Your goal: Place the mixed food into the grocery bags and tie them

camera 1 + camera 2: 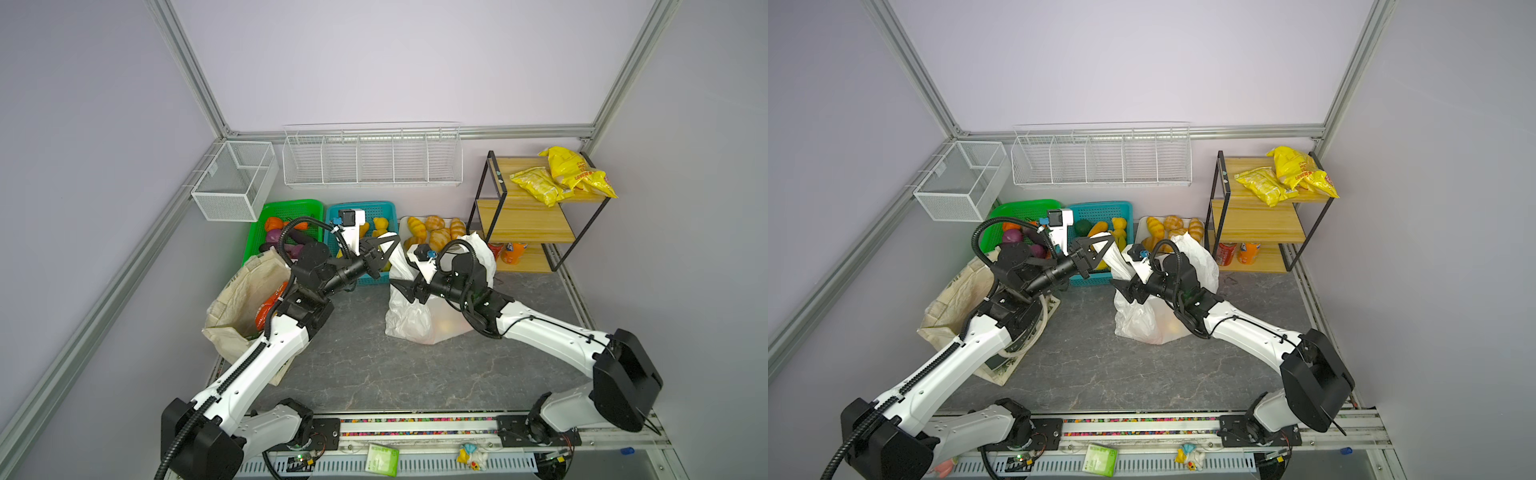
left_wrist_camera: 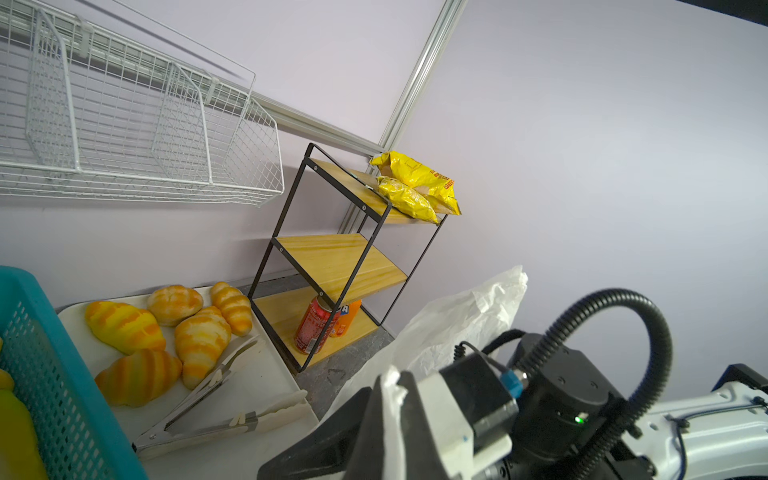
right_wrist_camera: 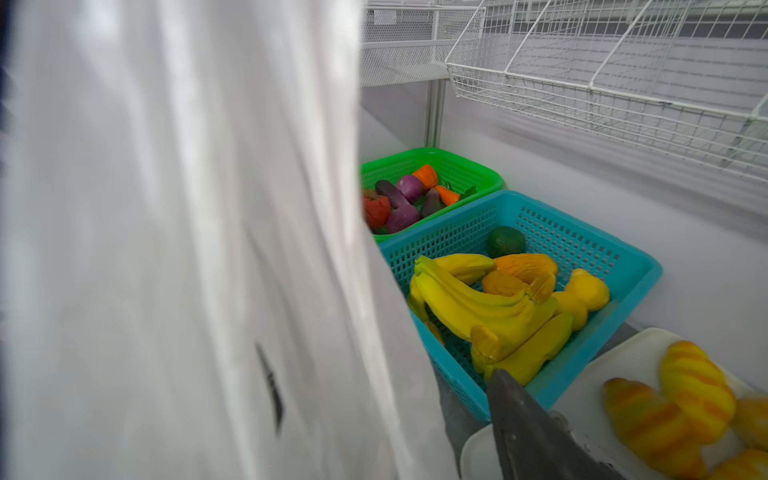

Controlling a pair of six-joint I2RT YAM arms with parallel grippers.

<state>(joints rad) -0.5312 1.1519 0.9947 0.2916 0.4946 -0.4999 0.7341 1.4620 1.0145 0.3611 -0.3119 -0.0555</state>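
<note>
Left pincer (image 1: pixel 390 244) tight on plastic bag (image 1: pixel 409 320) handle; right pincer (image 1: pixel 400 291) seemingly spread, half behind bag film

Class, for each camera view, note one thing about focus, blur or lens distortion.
Right wrist view: the plastic carrier bag fills half the picture as soft blur, and the wire rack is fairly sharp. Left wrist view: croissants sharp. Both top views: frame rails splay outward, wide-angle.

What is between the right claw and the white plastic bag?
Nothing visible stands between them. The right gripper is at the white plastic bag, jaws apart, the film filling much of its wrist view. The left gripper is shut on a pulled-up strip of the same bag.
</note>
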